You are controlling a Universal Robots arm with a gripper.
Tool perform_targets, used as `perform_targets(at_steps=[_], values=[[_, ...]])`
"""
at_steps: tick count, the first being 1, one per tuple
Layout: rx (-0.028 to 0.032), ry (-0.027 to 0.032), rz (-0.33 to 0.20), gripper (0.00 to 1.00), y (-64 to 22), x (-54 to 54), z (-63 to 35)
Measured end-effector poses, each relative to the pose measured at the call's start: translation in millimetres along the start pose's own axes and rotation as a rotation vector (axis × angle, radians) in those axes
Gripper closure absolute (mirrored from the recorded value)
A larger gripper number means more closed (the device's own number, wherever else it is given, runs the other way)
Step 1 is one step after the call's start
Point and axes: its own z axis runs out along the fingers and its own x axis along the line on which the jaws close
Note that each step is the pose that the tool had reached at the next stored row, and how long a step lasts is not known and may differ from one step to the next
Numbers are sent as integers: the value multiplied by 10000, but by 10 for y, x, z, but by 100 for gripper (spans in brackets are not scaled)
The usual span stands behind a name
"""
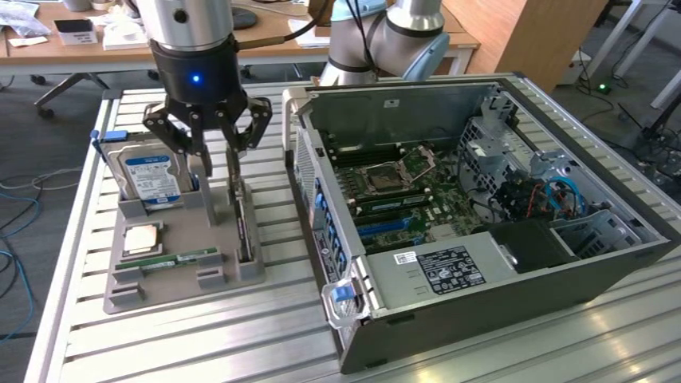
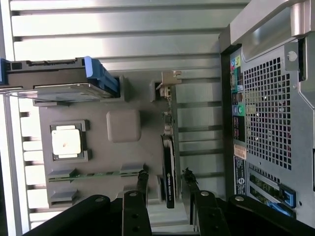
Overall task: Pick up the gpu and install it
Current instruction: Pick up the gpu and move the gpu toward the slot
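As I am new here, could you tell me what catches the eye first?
The open computer case, motherboard exposed, dominates the exterior view's right. The gripper hangs open over a grey tray, straddling the gpu standing on edge, with a blue-labelled hard drive upright nearby.

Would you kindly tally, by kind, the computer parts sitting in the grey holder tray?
Hard drive: 1
Processor chip: 1
Memory stick: 1
gpu: 1
Total: 4
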Motion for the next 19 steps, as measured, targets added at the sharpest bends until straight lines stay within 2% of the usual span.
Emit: perform_targets(at_steps=[6, 19], values=[[1, 2, 0, 58, -3, 2, 76], [0, 0, -1, 58, -4, 3, 112]])
